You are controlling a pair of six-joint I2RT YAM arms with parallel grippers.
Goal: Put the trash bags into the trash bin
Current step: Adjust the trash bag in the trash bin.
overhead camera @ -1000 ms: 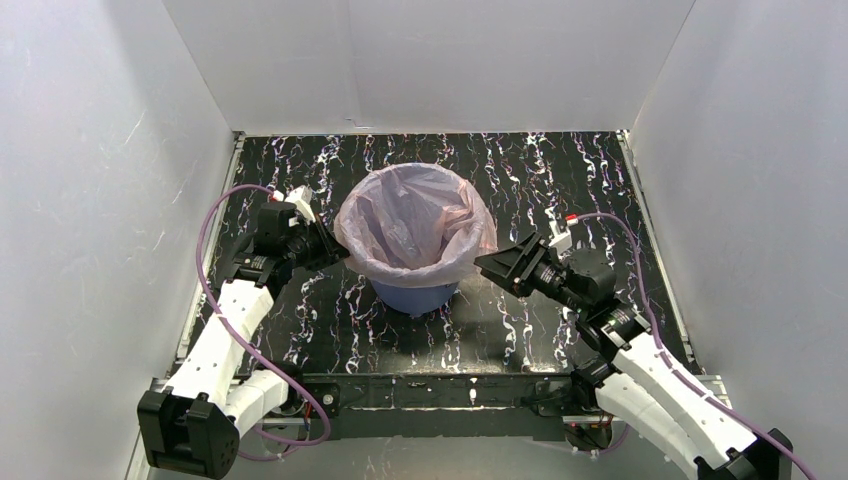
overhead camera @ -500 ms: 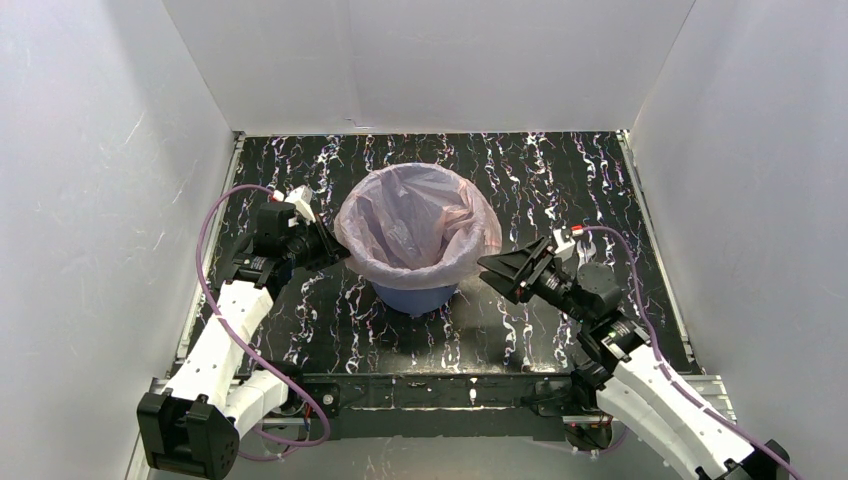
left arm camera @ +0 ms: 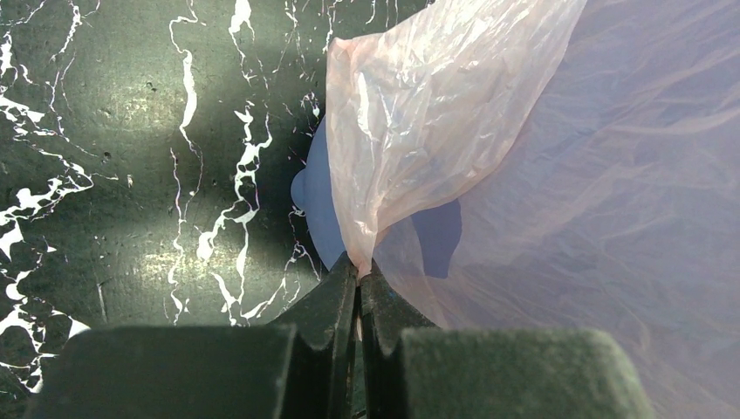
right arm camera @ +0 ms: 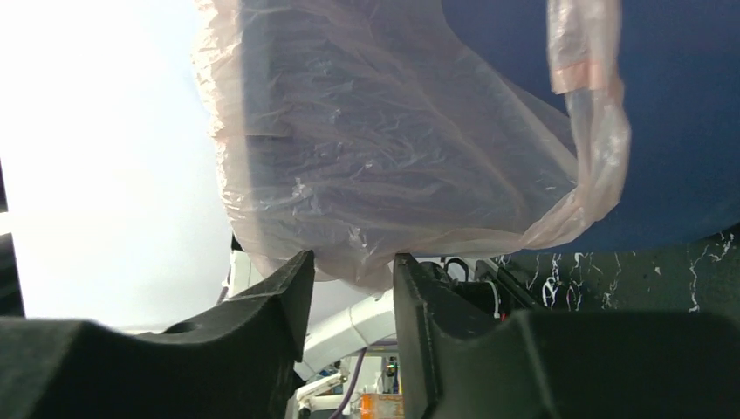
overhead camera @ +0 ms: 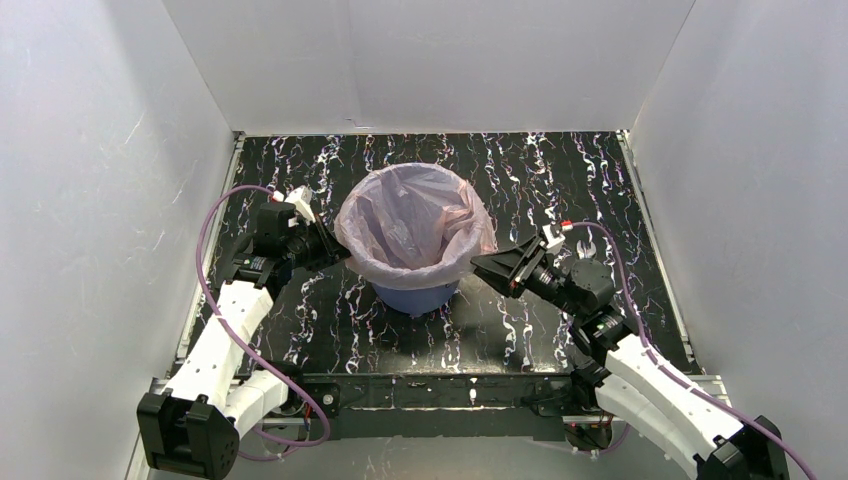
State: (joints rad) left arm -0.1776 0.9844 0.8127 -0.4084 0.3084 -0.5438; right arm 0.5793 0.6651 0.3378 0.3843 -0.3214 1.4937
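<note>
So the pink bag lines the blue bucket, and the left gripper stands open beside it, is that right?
Not quite: the left gripper is shut, pinching the edge of the pink bag that lines the blue bucket, as the left wrist view shows.

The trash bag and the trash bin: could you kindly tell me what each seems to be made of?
Trash bag: seemingly thin plastic film, translucent pale pink, glossy and crinkled, the blue showing through it.
Trash bin: apparently rigid moulded plastic, its wall smooth and opaque blue.
</note>
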